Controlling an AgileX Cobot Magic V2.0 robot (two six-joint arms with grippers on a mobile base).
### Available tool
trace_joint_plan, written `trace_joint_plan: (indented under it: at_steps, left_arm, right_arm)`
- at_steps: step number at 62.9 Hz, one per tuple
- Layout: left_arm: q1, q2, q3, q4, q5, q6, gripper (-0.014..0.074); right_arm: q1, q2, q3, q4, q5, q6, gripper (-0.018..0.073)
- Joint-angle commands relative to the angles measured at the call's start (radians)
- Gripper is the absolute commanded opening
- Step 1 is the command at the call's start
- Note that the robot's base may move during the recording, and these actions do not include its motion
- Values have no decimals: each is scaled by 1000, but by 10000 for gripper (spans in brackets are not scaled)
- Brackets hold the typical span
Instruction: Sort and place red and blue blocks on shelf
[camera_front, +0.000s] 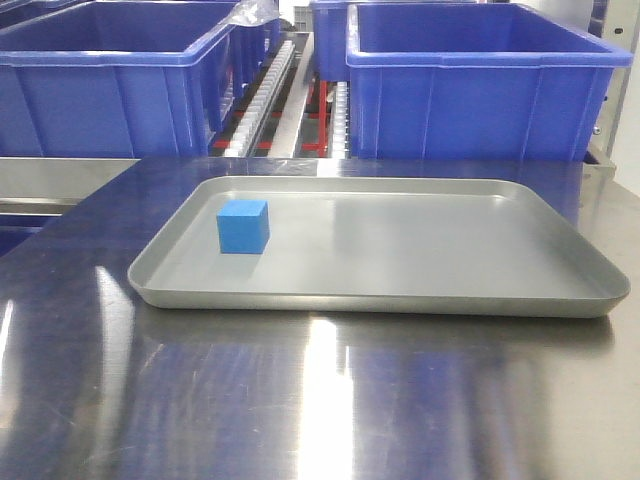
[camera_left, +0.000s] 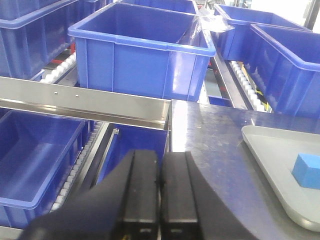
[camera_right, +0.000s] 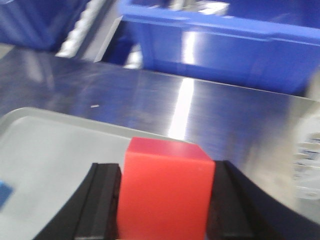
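Front-facing view shows steel tabletop (camera_front: 300, 400); right claw (camera_right: 165, 200) clamps red block (camera_right: 167, 175), left claw (camera_left: 160, 200) pressed together.

No text or labels I can read anywhere. Tubs (camera_front: 480, 100), tray (camera_front: 380, 305), blue block (camera_front: 243, 227) and red block (camera_right: 165, 192) are all plain; the pale smudge (camera_right: 308, 160) far right is too blurry to read.

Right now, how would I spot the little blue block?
Find the shiny steel table, then the shallow grey tray on it. The blue block sits alone in the tray's left part. It is a small plain cube, far smaller than the big blue tubs behind, and the red block is its only lookalike.
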Motion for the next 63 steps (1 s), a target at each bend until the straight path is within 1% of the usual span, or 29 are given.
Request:
trace_joint_plan:
  at_steps: [1,13,20,27,36,63]
  left_arm:
    - [2,-17,22,3,-86,-3,134]
    - [2,-17,22,3,-86,-3,134]
    - [2,-17,22,3,-86,-3,134]
    - [2,-17,22,3,-86,-3,134]
    - [2,-17,22,3,-86,-3,134]
    - [2,-17,22,3,-86,-3,134]
  right_arm:
    - [-65,-135,70,-18,-114,-8,55]
    - [-213,-388,288,-18,-152,-8,55]
    - [-283,-519,382,-18,-154,-8,55]
    - [-339,-628,467,-18,-154,-8,55]
    - [-351,-687,525,-18,-156,-8,55]
    - [-351,-688,529,-18,-160,-8,55]
